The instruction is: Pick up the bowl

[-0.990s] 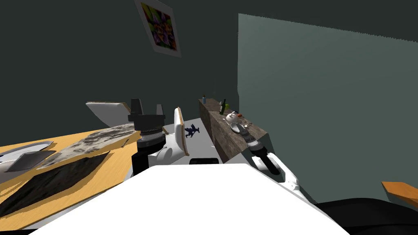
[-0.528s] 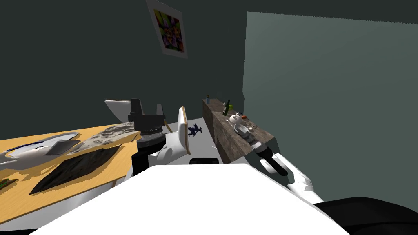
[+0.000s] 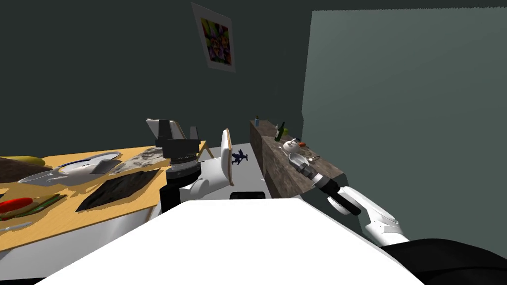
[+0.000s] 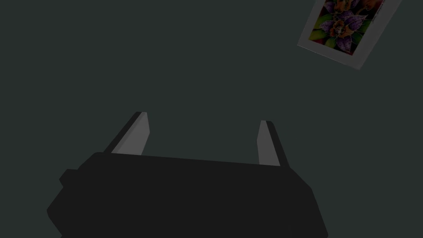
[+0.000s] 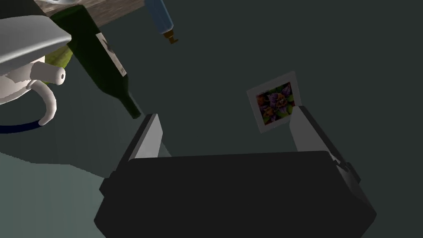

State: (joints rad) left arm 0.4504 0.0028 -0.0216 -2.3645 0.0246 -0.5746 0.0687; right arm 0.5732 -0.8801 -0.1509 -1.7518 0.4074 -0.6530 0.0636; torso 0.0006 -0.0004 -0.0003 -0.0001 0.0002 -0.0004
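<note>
Bowl (image 3: 294, 158): pale and shallow, sits on the stone-topped desk (image 3: 284, 175) just beside the white teapot (image 3: 291, 145), on the side of the teapot nearer me.
Right tool (image 5: 226, 113): fingers spread, nothing between them. In the head view it is at the bowl, on the near side of the teapot. Can't tell if it touches the bowl.
In the right wrist view the teapot sits close off one finger. The green bottle (image 5: 97, 58) is just past the teapot and the blue bottle (image 5: 159, 12) is farther past it, toward the far end of the desk.
Small orange item (image 3: 302, 145): just beside the teapot, same desk.
Left tool (image 4: 203, 117): fingers spread, empty, held upright, well apart from the teapot.
Wooden desk (image 3: 74, 220): on the opposite side of the left tool from the teapot. It carries a dark mat (image 3: 119, 185) and a white plate (image 3: 84, 166).
</note>
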